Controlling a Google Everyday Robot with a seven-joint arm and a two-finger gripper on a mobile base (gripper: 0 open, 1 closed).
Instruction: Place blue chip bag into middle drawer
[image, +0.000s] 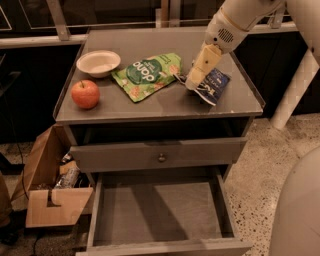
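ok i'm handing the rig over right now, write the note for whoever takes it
Now: the end effector is down at the cabinet top, at the left edge of the blue chip bag; I cannot tell whether it holds the bag.
The bag lies on the top's right side, beside the green snack bag.
The middle drawer is pulled open, with no bag in it.
Done: drawer open, arm at the bag.
Left: grasp the bag if it is not yet held, lift, lower, and release into the drawer.

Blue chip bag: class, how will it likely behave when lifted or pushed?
The blue chip bag looks crinkled and thin, so probably floppy and light. Lying flat, it should slide rather than roll. The gripper is at its edge beside the green snack bag.
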